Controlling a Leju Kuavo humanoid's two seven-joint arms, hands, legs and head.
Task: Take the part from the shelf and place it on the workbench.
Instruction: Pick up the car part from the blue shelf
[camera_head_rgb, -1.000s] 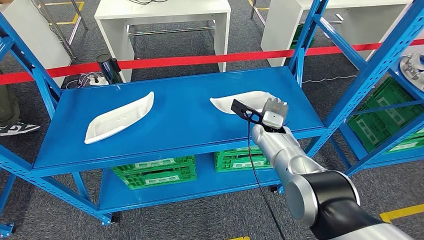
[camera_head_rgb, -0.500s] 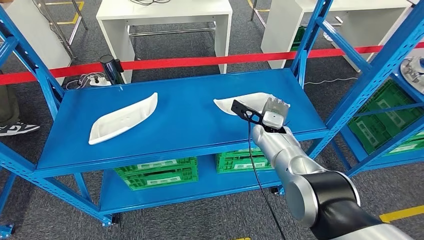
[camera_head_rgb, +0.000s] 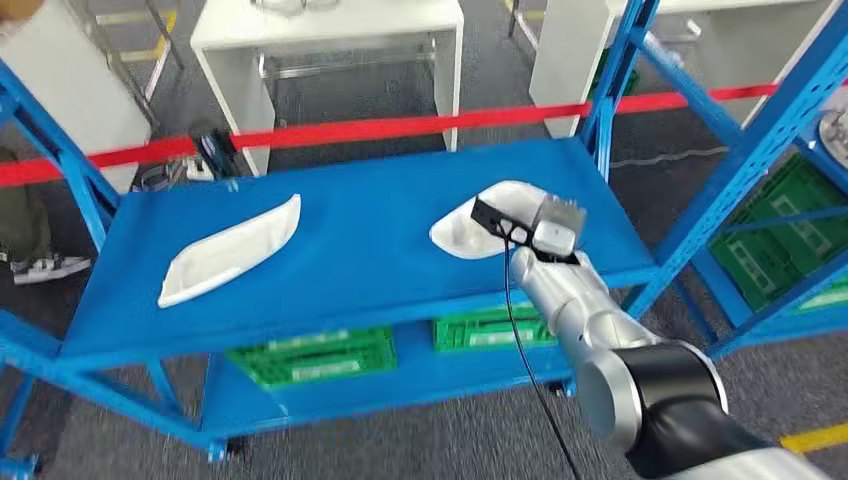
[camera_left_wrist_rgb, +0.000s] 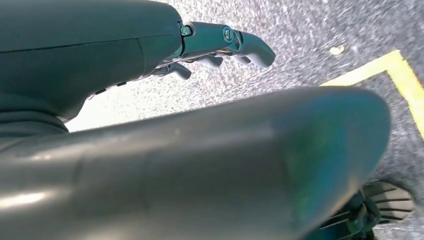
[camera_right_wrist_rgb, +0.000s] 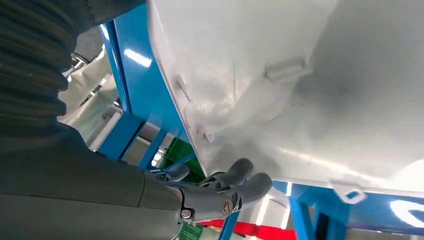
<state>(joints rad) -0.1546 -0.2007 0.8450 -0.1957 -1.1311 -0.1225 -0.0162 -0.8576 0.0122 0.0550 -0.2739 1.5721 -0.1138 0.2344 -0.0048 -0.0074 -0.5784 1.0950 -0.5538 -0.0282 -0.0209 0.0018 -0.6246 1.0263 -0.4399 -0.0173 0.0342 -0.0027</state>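
The curved white moulded plastic part sits at the right end of the blue steel shelf, tilted up off the deck, its long axis running away from the robot and rightward. The right robot hand grips its right end, fingers curled against the shell. The left robot hand hangs over grey floor, fingers loosely apart, holding nothing; a second white part lies well apart to the left.

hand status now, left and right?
Left hand: open, holding nothing, fingers loosely extended over the floor.
Right hand: at the white part on the blue shelf; fingers under its edge, a closed grip cannot be told.
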